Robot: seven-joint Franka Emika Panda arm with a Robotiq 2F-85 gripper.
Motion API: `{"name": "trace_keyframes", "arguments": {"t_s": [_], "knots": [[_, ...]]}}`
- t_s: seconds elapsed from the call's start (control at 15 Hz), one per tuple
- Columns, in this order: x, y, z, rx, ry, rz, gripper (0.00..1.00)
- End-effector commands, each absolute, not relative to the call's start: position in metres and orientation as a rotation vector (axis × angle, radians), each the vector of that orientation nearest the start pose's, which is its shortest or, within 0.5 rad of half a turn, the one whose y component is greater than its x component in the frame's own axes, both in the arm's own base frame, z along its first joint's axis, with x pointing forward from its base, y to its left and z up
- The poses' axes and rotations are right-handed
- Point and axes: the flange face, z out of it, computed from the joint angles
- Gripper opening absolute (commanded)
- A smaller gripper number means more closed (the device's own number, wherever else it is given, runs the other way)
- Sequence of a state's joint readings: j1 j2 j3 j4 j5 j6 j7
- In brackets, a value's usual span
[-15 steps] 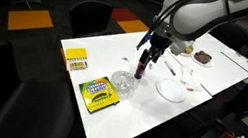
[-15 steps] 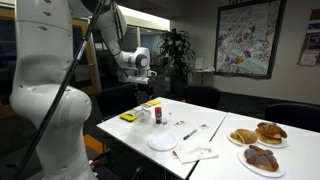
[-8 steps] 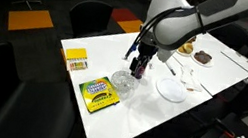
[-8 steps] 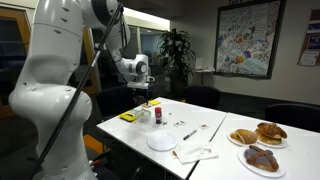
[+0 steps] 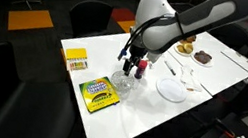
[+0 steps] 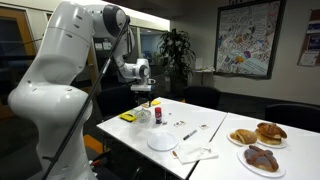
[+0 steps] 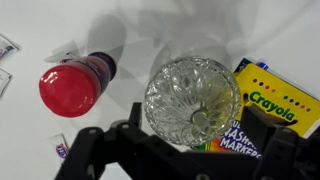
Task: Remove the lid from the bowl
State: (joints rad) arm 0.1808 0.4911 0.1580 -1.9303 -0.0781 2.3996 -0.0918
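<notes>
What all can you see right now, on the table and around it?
tables: two, white
bowl: one, clear patterned glass, mid-table; a clear lid can't be told apart from it
bottle: one, red cap, beside the bowl
marker box: one, yellow-green, next to the bowl
small box: one, yellow, near the table edge
plate: one empty, white, flat
napkin: one, white, by the plate
pastries: three servings, brown, table end
plant: one, green, background
robot arm: one, white
gripper: one, black, open, above the bowl
</notes>
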Motion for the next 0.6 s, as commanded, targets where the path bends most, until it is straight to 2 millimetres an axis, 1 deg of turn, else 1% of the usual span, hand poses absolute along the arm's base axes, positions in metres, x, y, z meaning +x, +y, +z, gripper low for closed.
{"name": "trace_keyframes", "arguments": {"t_s": [0.0,0.4,0.53], "knots": [[0.606,0.214,0.222,-3.009,-0.759,0.008,1.00],[0.614,0.234,0.209,-2.990,-0.786,0.034,1.00],[0.614,0.237,0.206,-3.003,-0.774,0.052,1.00]]}}
